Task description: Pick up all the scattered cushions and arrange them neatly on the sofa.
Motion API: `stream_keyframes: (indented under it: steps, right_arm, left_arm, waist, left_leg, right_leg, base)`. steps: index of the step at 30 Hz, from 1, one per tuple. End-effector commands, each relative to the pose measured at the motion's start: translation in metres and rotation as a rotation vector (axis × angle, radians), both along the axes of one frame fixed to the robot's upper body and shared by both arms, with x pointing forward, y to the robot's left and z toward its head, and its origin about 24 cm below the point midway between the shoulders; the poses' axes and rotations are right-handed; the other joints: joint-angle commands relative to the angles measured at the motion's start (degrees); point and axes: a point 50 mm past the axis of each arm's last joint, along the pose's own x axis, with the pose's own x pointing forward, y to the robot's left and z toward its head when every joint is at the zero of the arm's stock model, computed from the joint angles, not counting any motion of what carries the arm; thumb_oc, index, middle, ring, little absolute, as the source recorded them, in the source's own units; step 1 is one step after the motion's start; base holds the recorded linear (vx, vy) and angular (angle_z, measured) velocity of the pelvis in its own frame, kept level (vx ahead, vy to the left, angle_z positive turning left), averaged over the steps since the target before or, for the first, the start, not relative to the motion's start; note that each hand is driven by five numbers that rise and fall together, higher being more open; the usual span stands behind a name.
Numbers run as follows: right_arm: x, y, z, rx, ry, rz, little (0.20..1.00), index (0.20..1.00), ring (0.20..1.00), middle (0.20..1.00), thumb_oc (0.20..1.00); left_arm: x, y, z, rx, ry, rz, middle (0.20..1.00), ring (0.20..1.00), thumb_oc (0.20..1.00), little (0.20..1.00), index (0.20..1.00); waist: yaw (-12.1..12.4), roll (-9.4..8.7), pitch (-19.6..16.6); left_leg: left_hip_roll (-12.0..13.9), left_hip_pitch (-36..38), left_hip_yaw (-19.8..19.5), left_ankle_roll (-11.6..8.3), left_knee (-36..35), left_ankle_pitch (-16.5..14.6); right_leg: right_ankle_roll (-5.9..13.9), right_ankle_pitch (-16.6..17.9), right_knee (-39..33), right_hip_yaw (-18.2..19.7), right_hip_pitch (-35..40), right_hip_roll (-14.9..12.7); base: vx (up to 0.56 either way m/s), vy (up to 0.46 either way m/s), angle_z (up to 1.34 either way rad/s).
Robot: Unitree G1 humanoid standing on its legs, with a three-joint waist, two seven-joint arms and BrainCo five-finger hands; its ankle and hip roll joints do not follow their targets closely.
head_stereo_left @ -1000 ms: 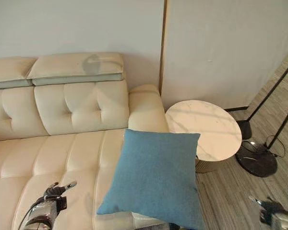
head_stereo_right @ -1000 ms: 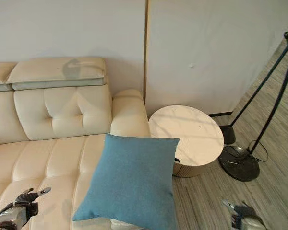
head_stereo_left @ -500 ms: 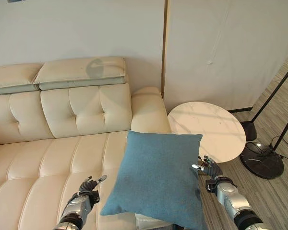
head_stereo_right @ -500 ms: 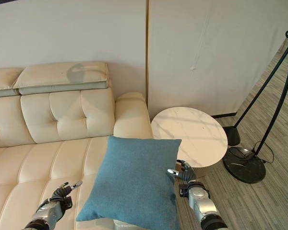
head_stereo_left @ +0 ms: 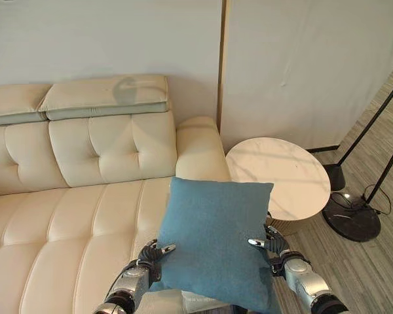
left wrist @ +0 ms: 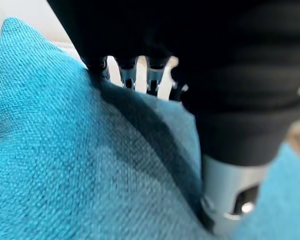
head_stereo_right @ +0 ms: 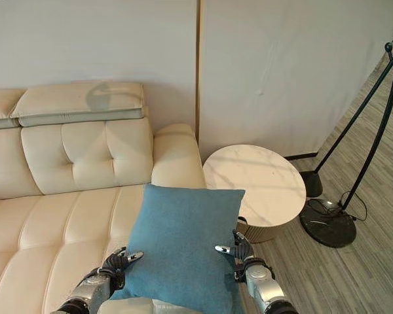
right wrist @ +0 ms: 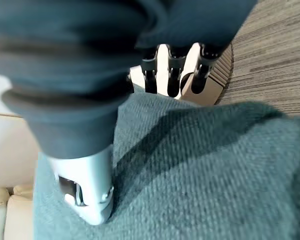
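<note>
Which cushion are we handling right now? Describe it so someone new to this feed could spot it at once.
Start from the cream sofa against the wall and go to its end by the round side table. The blue cushion lies there on the seat edge, with the left hand and right hand at its two sides. It is the one blue fabric thing among cream upholstery.

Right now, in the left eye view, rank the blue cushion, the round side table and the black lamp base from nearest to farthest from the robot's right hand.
1. Blue cushion: touching the right hand, on its inner side.
2. Round side table: just beyond the hand, beside the sofa's arm.
3. Black lamp base: on the floor, out past the table.
</note>
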Motion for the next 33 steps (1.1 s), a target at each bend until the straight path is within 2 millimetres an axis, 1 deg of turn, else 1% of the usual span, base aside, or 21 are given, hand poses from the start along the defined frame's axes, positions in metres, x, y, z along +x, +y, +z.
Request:
stream_keyframes:
  steps: [1, 3, 4, 5, 6, 7, 8, 9, 10, 11, 13, 14, 17, 20, 23, 25, 27, 28, 30, 32, 33]
  right_arm:
    - [0.005, 0.026, 0.001, 0.109, -0.017, 0.06, 1.0, 1.0, 1.0, 1.0, 1.0]
    - [-0.001, 0.029, -0.008, 0.172, 0.033, 0.014, 1.0, 1.0, 1.0, 1.0, 1.0]
    - [-0.004, 0.029, -0.012, 0.181, 0.057, 0.002, 1.0, 1.0, 1.0, 1.0, 1.0]
    - [-0.011, 0.029, -0.021, 0.208, 0.107, -0.028, 1.0, 1.0, 1.0, 1.0, 1.0]
    - [-0.016, 0.028, -0.026, 0.212, 0.141, -0.04, 1.0, 1.0, 1.0, 1.0, 1.0]
    - [-0.017, 0.029, -0.028, 0.221, 0.156, -0.05, 1.0, 1.0, 1.0, 1.0, 1.0]
    - [-0.018, 0.031, -0.029, 0.246, 0.159, -0.06, 1.0, 1.0, 1.0, 1.0, 1.0]
    - [-0.021, 0.031, -0.031, 0.275, 0.174, -0.084, 1.0, 1.0, 1.0, 1.0, 1.0]
    - [-0.022, 0.03, -0.033, 0.289, 0.181, -0.104, 0.94, 0.94, 0.94, 0.94, 0.94]
    - [-0.023, 0.03, -0.035, 0.332, 0.194, -0.14, 0.2, 0.2, 0.2, 0.2, 0.2]
    - [-0.02, 0.03, -0.035, 0.357, 0.194, -0.172, 0.2, 0.2, 0.2, 0.2, 0.2]
    - [-0.016, 0.032, -0.033, 0.386, 0.178, -0.199, 0.2, 0.2, 0.2, 0.2, 0.2]
    - [-0.014, 0.036, -0.033, 0.416, 0.18, -0.232, 0.2, 0.2, 0.2, 0.2, 0.2]
    - [-0.012, 0.039, -0.033, 0.427, 0.183, -0.247, 0.2, 0.2, 0.2, 0.2, 0.2]
    - [-0.009, 0.04, -0.03, 0.444, 0.159, -0.259, 0.2, 0.2, 0.2, 0.2, 0.2]
    - [-0.006, 0.041, -0.026, 0.447, 0.135, -0.251, 0.2, 0.2, 0.2, 0.2, 0.2]
    - [0.001, 0.04, -0.015, 0.435, 0.064, -0.203, 0.2, 0.2, 0.2, 0.2, 0.2]
    - [0.008, 0.032, -0.001, 0.38, -0.025, -0.145, 0.2, 0.2, 0.2, 0.2, 0.2]
    - [0.011, 0.018, 0.018, 0.319, -0.136, -0.09, 0.2, 0.2, 0.2, 0.2, 0.2]
    - [0.008, 0.004, 0.041, 0.289, -0.256, -0.064, 0.2, 0.2, 0.2, 0.2, 0.2]
    - [0.004, -0.001, 0.046, 0.277, -0.28, -0.057, 0.2, 0.2, 0.2, 0.2, 0.2]
  left_arm:
    - [0.039, -0.027, 0.02, 0.008, -0.106, -0.21, 1.0, 1.0, 1.0, 1.0, 1.0]
    - [0.042, -0.039, 0.022, 0.034, -0.106, -0.341, 1.0, 1.0, 1.0, 1.0, 1.0]
    - [0.045, -0.042, 0.024, 0.043, -0.116, -0.372, 1.0, 1.0, 1.0, 1.0, 1.0]
    - [0.042, -0.049, 0.022, 0.043, -0.095, -0.455, 0.755, 0.755, 0.755, 0.755, 0.755]
    - [0.041, -0.052, 0.023, 0.043, -0.102, -0.472, 0.605, 0.605, 0.605, 0.605, 0.605]
    - [0.04, -0.054, 0.022, 0.04, -0.096, -0.485, 0.413, 0.413, 0.413, 0.413, 0.413]
    - [0.039, -0.059, 0.023, 0.016, -0.109, -0.495, 0.2, 0.2, 0.2, 0.2, 0.2]
    - [0.035, -0.065, 0.02, -0.023, -0.1, -0.501, 0.2, 0.2, 0.2, 0.2, 0.2]
    - [0.031, -0.069, 0.018, -0.051, -0.096, -0.496, 0.2, 0.2, 0.2, 0.2, 0.2]
    - [0.024, -0.078, 0.014, -0.138, -0.082, -0.451, 0.2, 0.2, 0.2, 0.2, 0.2]
    - [0.017, -0.086, 0.009, -0.226, -0.059, -0.379, 0.2, 0.2, 0.2, 0.2, 0.2]
    - [0.009, -0.096, 0.005, -0.326, -0.034, -0.289, 0.2, 0.2, 0.2, 0.2, 0.2]
    - [0.004, -0.113, 0.005, -0.451, -0.029, -0.2, 0.2, 0.2, 0.2, 0.2, 0.2]
    - [0.001, -0.12, 0.006, -0.507, -0.034, -0.128, 0.2, 0.2, 0.2, 0.2, 0.2]
    - [0.0, -0.12, 0.008, -0.519, -0.049, -0.101, 0.2, 0.2, 0.2, 0.2, 0.2]
    - [-0.001, -0.116, 0.008, -0.513, -0.056, -0.084, 0.2, 0.2, 0.2, 0.2, 0.2]
    - [0.002, -0.107, 0.015, -0.519, -0.109, -0.071, 0.2, 0.2, 0.2, 0.2, 0.2]
    - [0.008, -0.097, 0.028, -0.518, -0.188, -0.075, 0.2, 0.2, 0.2, 0.2, 0.2]
    - [0.011, -0.083, 0.045, -0.523, -0.28, -0.073, 0.2, 0.2, 0.2, 0.2, 0.2]
    - [0.013, -0.067, 0.065, -0.51, -0.381, -0.081, 0.2, 0.2, 0.2, 0.2, 0.2]
    - [0.011, -0.059, 0.072, -0.492, -0.412, -0.094, 0.2, 0.2, 0.2, 0.2, 0.2]
  waist:
    - [-0.8, -1.36, 2.3]
    - [-1.1, -0.87, 2.8]
    - [-1.1, -0.65, 2.9]
    - [-1.2, -0.19, 3.3]
    - [-1.1, 0.11, 3.4]
    - [-1.1, 0.35, 3.4]
    - [-1.1, 0.62, 3.7]
    - [-1.2, 0.97, 4.1]
    - [-1.1, 1.19, 4.5]
    - [-1.0, 1.63, 5.2]
    - [-0.8, 1.91, 6.0]
    - [-0.5, 2.02, 6.4]
    - [0.1, 1.88, 7.0]
    - [0.7, 1.46, 6.9]
    - [1.2, 0.97, 6.3]
    - [1.6, 0.55, 5.6]
    - [2.0, -0.12, 4.5]
    - [2.1, -0.44, 4.0]
    - [2.0, -0.75, 3.8]
    - [1.7, -1.05, 3.8]
    - [1.5, -1.2, 3.9]
  left_leg:
    - [-1.9, -0.1, 1.9, -0.11, 0.0, -3.8]
    - [-1.9, -0.3, 1.9, -0.06, 0.0, -3.8]
    - [-2.0, -0.4, 1.9, -0.07, 0.0, -3.7]
    - [-2.0, -0.4, 1.9, -0.07, 0.0, -3.8]
    - [-2.1, -0.5, 1.9, -0.06, 0.0, -3.8]
    - [-2.1, -0.6, 1.8, -0.04, 0.0, -3.8]
    - [-2.1, -0.7, 1.7, -0.02, 0.0, -3.7]
    - [-2.2, -1.0, 1.5, 0.04, 0.0, -3.7]
    - [-2.3, -1.2, 1.4, 0.05, 0.0, -3.6]
    - [-2.5, -1.9, 0.9, 0.14, 0.0, -3.3]
    - [-2.7, -2.8, 0.4, 0.17, 0.0, -3.0]
    - [-2.8, -3.6, 0.0, 0.24, 0.0, -2.7]
    - [-3.1, -4.0, -0.7, 0.41, 0.0, -2.5]
    - [-3.3, -3.7, -1.3, 0.58, 0.0, -2.7]
    - [-3.5, -3.0, -1.6, 0.82, 0.0, -3.2]
    - [-3.7, -2.4, -1.7, 1.01, 0.0, -3.5]
    - [-4.0, -1.8, -1.9, 1.34, 0.0, -3.9]
    - [-4.3, -1.5, -2.1, 1.64, 0.0, -4.1]
    - [-4.6, -1.3, -2.3, 1.97, 0.0, -4.2]
    - [-5.0, -1.3, -2.5, 2.25, 0.0, -4.3]
    - [-5.1, -1.3, -2.5, 2.4, 0.0, -4.4]
  right_leg:
    - [1.65, -9.3, 0.1, -2.5, 3.5, 0.0]
    - [1.71, -9.2, 0.1, -2.4, 3.2, -0.1]
    - [1.72, -9.2, 0.1, -2.5, 3.1, -0.1]
    - [1.76, -9.3, 0.1, -2.6, 3.2, -0.2]
    - [1.75, -9.2, 0.1, -2.6, 3.0, -0.2]
    - [1.74, -9.3, 0.1, -2.6, 2.9, -0.3]
    - [1.74, -9.3, 0.1, -2.8, 2.9, -0.3]
    - [1.73, -9.3, 0.1, -2.9, 2.6, -0.4]
    - [1.74, -9.2, 0.1, -3.0, 2.5, -0.5]
    - [1.68, -9.2, 0.1, -3.2, 1.9, -0.7]
    - [1.63, -9.0, 0.1, -3.3, 1.2, -0.8]
    - [1.57, -8.9, 0.1, -3.6, 0.6, -0.9]
    - [1.5, -8.7, 0.1, -3.9, 0.4, -1.0]
    - [1.56, -8.8, 0.1, -4.4, 1.0, -1.3]
    - [1.78, -8.9, 0.1, -4.7, 1.9, -1.6]
    - [1.95, -9.0, 0.1, -4.8, 2.5, -1.8]
    - [2.28, -8.9, 0.1, -5.0, 3.2, -2.1]
    - [2.59, -8.6, 0.1, -5.2, 3.5, -2.4]
    - [2.96, -8.2, 0.1, -5.4, 3.7, -2.7]
    - [3.34, -7.5, 0.1, -5.4, 3.7, -3.1]
    - [3.6, -7.2, 0.1, -5.4, 3.6, -3.2]
  base:
    - [0.0, 0.0, 0.0]
    - [0.0, 0.0, 0.0]
    - [0.0, 0.0, 0.0]
    - [0.0, 0.0, 0.0]
    - [0.0, 0.0, 0.0]
    - [0.0, 0.0, 0.0]
    - [0.0, 0.0, 0.0]
    - [0.0, 0.0, 0.0]
    - [-0.04, 0.029, 0.04]
    - [-0.06, 0.026, 0.05]
    - [-0.07, 0.018, 0.17]
    - [-0.05, 0.012, 0.25]
    - [-0.02, 0.01, 0.11]
    - [0.01, 0.019, 0.15]
    - [0.02, 0.045, 0.06]
    - [0.01, 0.068, 0.05]
    - [0.0, 0.108, 0.06]
    - [-0.02, 0.125, 0.03]
    - [-0.03, 0.128, 0.11]
    - [-0.05, 0.115, 0.22]
    - [-0.06, 0.101, 0.08]
